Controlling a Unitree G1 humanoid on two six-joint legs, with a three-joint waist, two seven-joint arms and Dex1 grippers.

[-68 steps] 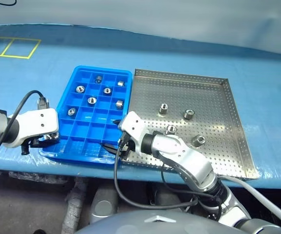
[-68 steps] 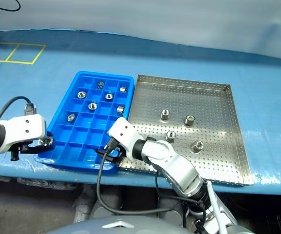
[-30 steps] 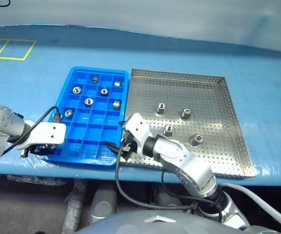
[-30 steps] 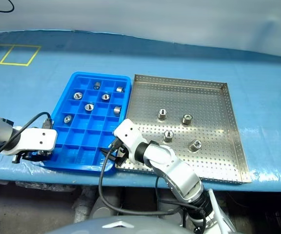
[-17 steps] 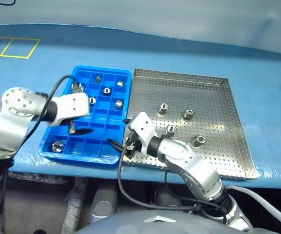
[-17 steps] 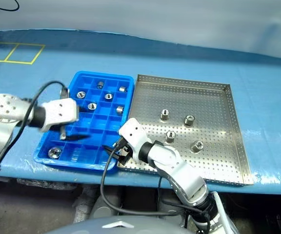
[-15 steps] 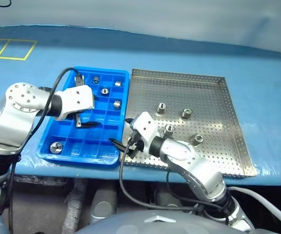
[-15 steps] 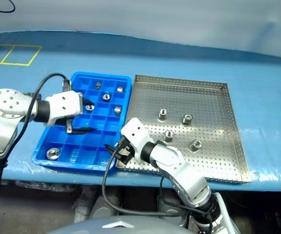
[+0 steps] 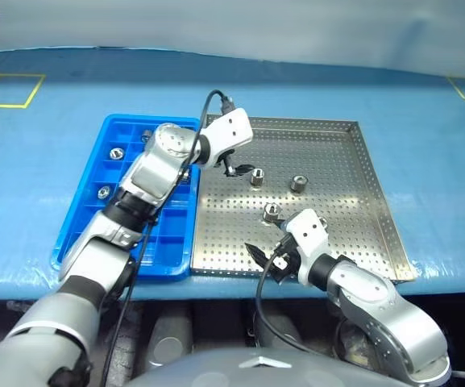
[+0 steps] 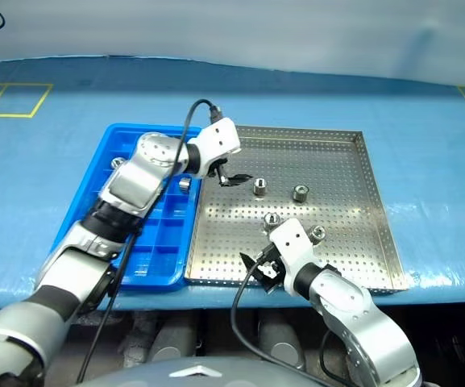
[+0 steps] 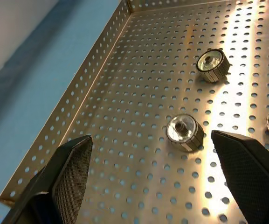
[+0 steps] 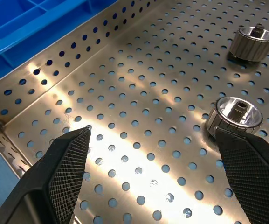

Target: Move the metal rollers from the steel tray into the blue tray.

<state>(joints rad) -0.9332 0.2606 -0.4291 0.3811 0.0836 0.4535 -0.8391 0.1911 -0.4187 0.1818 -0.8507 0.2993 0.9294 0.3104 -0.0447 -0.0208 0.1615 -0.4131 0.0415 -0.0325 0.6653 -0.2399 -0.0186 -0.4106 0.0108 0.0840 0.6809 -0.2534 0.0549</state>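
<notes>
We count four metal rollers (image 10: 259, 186) on the steel tray (image 10: 353, 242), others already lying in the blue tray (image 10: 163, 250) beside it. Our left pincer (image 10: 234, 179) hovers spread and empty, the nearest roller just beyond its fingertips; our right pincer (image 10: 258, 266), also spread and empty, sits near the tray's front edge, two rollers just ahead. Closing off-centre could knock a roller rolling across the perforated floor, and both arms crowding one tray risk collision.
</notes>
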